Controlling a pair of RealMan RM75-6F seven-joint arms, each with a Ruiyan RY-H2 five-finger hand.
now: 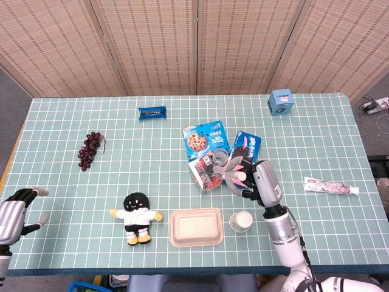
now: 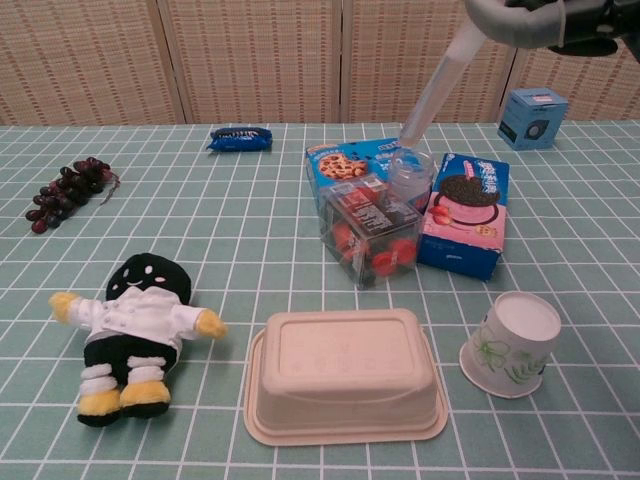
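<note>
Our right hand [image 1: 254, 176] hovers with fingers nearly closed, holding a clear plastic tube, above the pink cookie box [image 1: 242, 153] and the clear plastic box of red snacks [image 1: 208, 171], its fingertips [image 2: 452, 70] just over a small clear cup [image 2: 411, 175]. The white paper cup with leaf print [image 1: 241, 221] stands upside down on the green gridded worktop [image 1: 91, 188], near right of the beige lidded food tray [image 1: 195, 227]. Our left hand [image 1: 18, 204] rests open at the near left edge.
</note>
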